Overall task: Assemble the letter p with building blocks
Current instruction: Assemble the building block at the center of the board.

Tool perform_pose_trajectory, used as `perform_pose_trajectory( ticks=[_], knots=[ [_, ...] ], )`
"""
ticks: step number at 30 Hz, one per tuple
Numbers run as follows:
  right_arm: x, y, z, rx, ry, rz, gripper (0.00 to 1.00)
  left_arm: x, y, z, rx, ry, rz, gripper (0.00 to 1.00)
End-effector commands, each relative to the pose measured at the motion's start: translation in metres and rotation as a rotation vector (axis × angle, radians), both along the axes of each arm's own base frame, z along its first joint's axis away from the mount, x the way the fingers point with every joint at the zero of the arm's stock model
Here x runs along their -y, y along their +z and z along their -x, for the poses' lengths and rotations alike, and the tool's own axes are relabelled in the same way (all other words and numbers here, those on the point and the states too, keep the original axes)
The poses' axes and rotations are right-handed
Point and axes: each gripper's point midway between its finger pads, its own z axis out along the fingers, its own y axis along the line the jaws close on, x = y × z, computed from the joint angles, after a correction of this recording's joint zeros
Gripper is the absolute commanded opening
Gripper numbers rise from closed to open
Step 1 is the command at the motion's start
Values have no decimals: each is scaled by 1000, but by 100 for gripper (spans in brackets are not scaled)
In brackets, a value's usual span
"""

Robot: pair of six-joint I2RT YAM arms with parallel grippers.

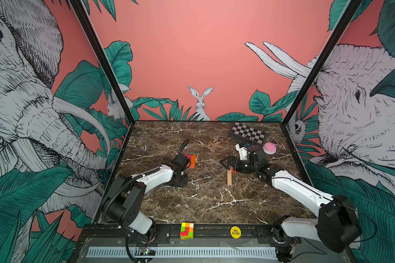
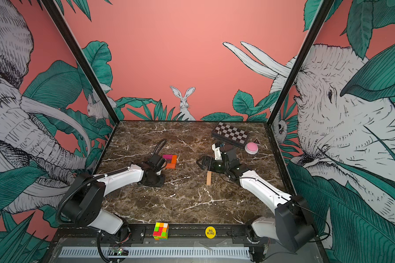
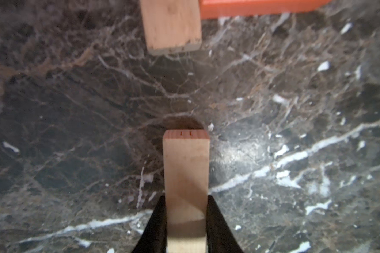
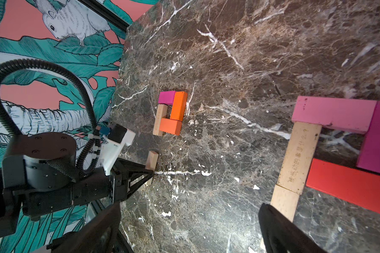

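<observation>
The wooden block is pinched lengthwise in the left claw, just short of the orange-and-magenta loop. Its long axis points almost straight at the loop's wooden stem. Left arm's clearly nearer, with only bare table between, nothing in the way. Right claw hangs wide open, well away from the loop, by a pink-and-red letter.

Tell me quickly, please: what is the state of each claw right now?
Left claw: closed on a tan wooden block.
Right claw: open, holding nothing.
</observation>
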Motion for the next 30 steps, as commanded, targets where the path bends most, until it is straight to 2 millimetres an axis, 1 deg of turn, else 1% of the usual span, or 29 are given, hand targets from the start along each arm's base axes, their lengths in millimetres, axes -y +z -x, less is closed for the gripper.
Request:
perform_pose_trajectory(
  ticks=[1, 5, 9, 30],
  knots=[
    [-1, 13, -3, 48, -8, -35, 98, -6, -3, -3, -18, 37, -39, 15],
    [-1, 12, -2, 49, -13, -44, 98, -2, -5, -8, -16, 40, -31, 15],
    [0, 10, -1, 46, -13, -42, 98, -7, -3, -11, -19, 55, -68, 15],
    [3, 0, 2, 29, -24, -42, 98, -5, -8, -19, -42, 84, -92, 17]
  ],
)
